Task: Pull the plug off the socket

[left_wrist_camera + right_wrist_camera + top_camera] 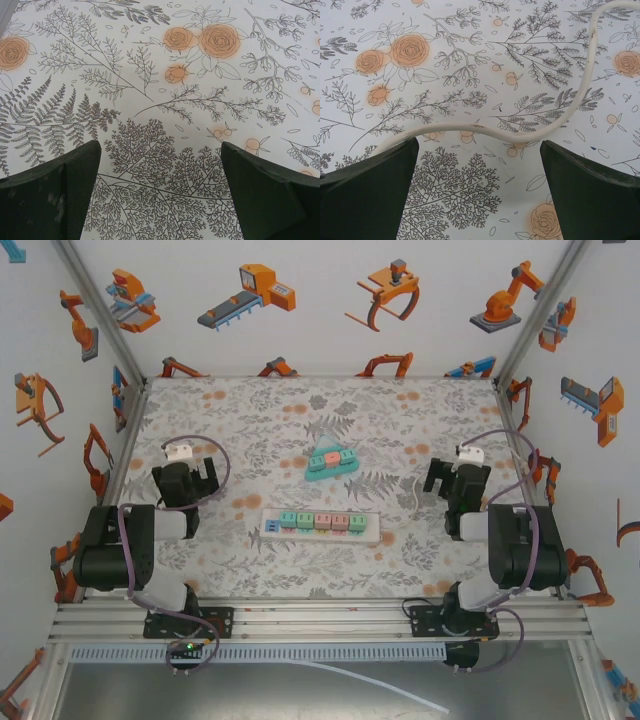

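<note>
my left pincer (190, 480) hangs over bare flowered table (250, 410), its two dark fingers (55, 195) spread wide with nothing between them but the printed cloth. from it, the socket strip (320, 523) lies off to the right and a little back toward my bases. the strip's long axis runs crosswise, from one arm toward the other, so its left end faces this pincer. a small blue piece (272, 526) sits at that end; it is too small to say whether it is a plug or a switch.

further right and forward of the strip sits a three-cornered socket block (332, 462), apart from the strip and about midway between my arms.

my right pincer (455, 480) is also wide open and holds nothing. a white cord (520, 132) snakes across the table just in front of its fingers (590, 195), not touching them, and seems to run left toward the strip's right end. the plug itself i cannot make out.

i judge both pincers about equally far from the strip's ends. the right one is nearer the cord, so it looks better placed to pull, with the left reaching right to steady the strip.
</note>
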Robot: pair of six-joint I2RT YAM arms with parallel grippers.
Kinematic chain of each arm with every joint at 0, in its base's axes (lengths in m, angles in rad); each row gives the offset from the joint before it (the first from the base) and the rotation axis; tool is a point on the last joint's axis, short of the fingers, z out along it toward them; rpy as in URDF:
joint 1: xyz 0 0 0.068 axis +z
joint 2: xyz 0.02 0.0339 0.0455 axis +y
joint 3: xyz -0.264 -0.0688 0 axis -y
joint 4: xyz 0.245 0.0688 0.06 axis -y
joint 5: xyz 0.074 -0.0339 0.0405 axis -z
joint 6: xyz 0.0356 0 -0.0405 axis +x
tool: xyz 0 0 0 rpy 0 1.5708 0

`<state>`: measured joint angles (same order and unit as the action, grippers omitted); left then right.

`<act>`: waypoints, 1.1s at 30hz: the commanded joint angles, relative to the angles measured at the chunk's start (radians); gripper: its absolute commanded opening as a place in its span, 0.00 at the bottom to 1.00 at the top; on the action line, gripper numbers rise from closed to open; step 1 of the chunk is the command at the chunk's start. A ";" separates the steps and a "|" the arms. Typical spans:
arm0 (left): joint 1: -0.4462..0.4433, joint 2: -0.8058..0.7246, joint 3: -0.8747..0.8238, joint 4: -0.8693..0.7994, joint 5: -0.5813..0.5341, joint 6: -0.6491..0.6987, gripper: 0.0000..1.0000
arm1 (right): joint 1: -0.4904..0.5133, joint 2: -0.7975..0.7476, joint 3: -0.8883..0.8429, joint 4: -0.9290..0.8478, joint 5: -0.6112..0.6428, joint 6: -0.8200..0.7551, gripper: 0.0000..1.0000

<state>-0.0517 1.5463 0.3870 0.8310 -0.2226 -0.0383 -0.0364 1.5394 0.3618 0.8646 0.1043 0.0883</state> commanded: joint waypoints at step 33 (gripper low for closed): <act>-0.055 -0.104 -0.024 0.024 -0.072 0.027 0.97 | 0.007 -0.463 -0.001 -0.319 -0.111 0.060 0.99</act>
<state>-0.0784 1.5181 0.3798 0.8307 -0.2379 -0.0341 -0.0364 1.1995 0.3412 0.6884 0.0505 0.0959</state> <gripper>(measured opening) 0.972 0.994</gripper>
